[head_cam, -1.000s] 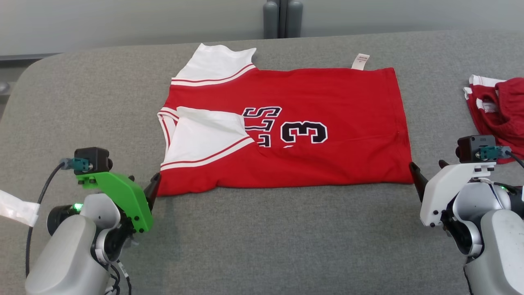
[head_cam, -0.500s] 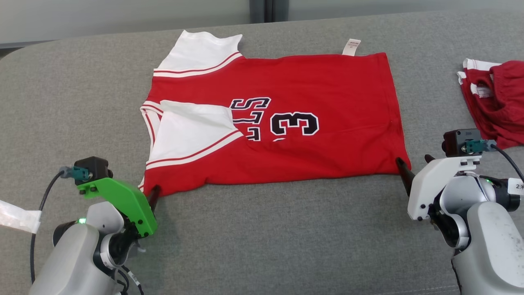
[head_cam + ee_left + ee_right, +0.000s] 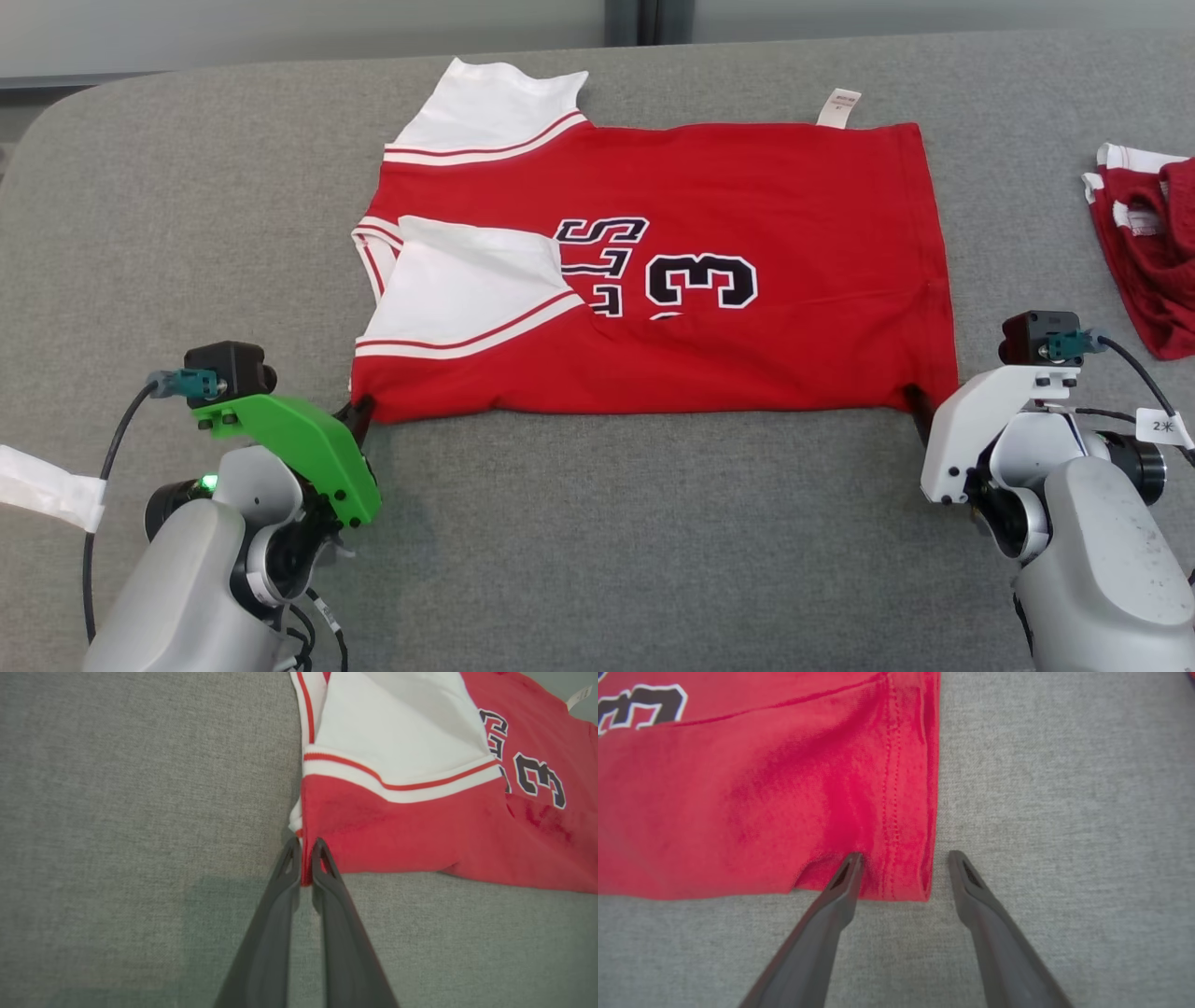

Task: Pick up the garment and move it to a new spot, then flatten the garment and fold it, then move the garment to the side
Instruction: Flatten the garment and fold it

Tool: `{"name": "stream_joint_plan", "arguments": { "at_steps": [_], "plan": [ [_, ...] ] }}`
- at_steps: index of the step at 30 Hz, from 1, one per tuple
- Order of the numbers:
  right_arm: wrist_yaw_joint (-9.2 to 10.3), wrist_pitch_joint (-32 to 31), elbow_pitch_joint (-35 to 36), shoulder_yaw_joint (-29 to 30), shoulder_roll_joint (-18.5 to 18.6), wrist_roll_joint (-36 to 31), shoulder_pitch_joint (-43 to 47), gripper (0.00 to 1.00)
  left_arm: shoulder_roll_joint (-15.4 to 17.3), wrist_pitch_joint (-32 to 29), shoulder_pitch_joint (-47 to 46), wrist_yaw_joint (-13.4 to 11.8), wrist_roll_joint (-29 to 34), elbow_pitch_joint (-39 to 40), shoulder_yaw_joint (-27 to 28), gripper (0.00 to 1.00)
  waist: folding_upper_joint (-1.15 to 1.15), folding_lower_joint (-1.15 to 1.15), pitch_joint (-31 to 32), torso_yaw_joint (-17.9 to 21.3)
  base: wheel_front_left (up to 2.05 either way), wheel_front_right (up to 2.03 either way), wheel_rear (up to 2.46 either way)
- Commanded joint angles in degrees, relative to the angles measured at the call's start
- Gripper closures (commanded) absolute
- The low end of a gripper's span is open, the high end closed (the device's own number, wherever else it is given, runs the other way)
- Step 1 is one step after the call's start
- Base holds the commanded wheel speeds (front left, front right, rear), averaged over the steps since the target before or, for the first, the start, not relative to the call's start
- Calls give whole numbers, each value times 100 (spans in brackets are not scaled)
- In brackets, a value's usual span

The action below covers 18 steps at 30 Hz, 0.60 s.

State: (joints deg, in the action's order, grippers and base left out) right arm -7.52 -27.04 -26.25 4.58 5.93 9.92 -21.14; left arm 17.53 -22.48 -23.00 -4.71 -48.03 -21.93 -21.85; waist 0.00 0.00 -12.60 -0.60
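Two arms (image 3: 215, 551) (image 3: 1083, 523) low at garment (image 3: 747, 187) corners

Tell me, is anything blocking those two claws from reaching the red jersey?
Nothing visible does. The left gripper is shut on one near corner of the red jersey, and the right gripper, open, straddles the other near corner.

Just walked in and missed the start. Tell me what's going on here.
The robot is working on a red jersey spread out on the grey surface. Its left gripper is pinched shut on the jersey's near left corner. The right gripper is open, jaws straddling the near right corner, not yet closed. Another red garment lies crumpled off to the right.
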Motion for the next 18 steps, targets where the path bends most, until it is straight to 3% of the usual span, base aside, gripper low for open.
{"name": "stream_joint_plan", "arguments": {
  "at_steps": [1,2,10,18],
  "plan": [
    [7,16,-143,7,-42,7,-9,92,27,54,37,29,4,62,24,100,0,0,24,-26,0,0,0],
    [7,21,-202,8,-45,22,-26,100,37,103,64,36,7,97,40,100,0,0,46,-32,0,0,0],
    [9,9,-1,37,200,437,42,100,151,285,432,91,-42,639,81,100,0,0,349,-6,0,0,0],
    [9,-612,987,138,679,978,966,100,405,98,1410,-104,-95,1799,-28,100,0,0,548,12,0,0,0]
  ]
}}
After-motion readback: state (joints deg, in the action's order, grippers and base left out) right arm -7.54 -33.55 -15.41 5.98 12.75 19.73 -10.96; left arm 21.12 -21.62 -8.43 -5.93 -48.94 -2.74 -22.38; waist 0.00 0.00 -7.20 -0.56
